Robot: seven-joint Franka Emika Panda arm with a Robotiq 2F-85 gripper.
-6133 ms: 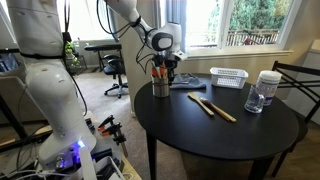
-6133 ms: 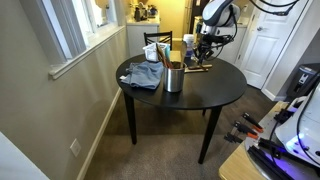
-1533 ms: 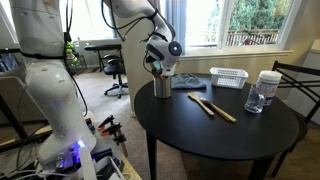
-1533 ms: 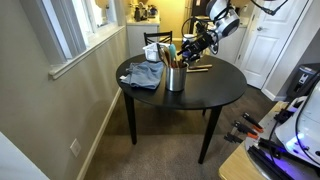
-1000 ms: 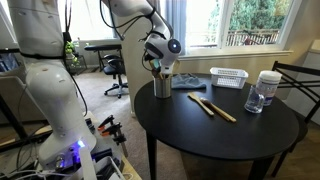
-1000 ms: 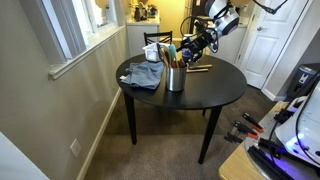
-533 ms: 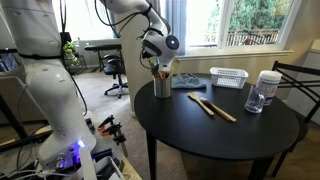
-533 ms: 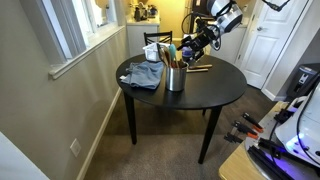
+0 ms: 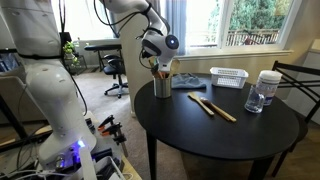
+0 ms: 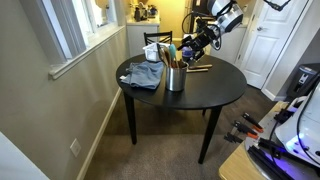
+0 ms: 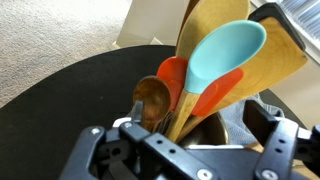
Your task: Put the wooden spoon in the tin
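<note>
The tin [image 9: 161,87] stands near the table's edge, full of utensils; it also shows in an exterior view as the tin [image 10: 175,79]. In the wrist view the tin [image 11: 205,112] holds a wooden spoon [image 11: 152,98] with its round brown bowl up. Beside it are a teal spatula [image 11: 226,48], an orange spatula [image 11: 207,92] and pale wooden spatulas [image 11: 214,14]. My gripper [image 9: 160,64] hangs just above the utensils, open and holding nothing. In the wrist view the gripper [image 11: 190,142] has its fingers [image 11: 101,147] on either side of the tin's mouth.
Two more wooden utensils [image 9: 213,106] lie flat on the black round table [image 9: 200,140]. A white slotted basket [image 9: 229,77] and a clear lidded jar [image 9: 265,91] stand further back. A grey cloth [image 10: 145,75] lies beside the tin. A chair [image 9: 300,85] stands at the table's far side.
The gripper has drawn slightly up and back from the tin and has opened. The utensils in the tin have shifted.
</note>
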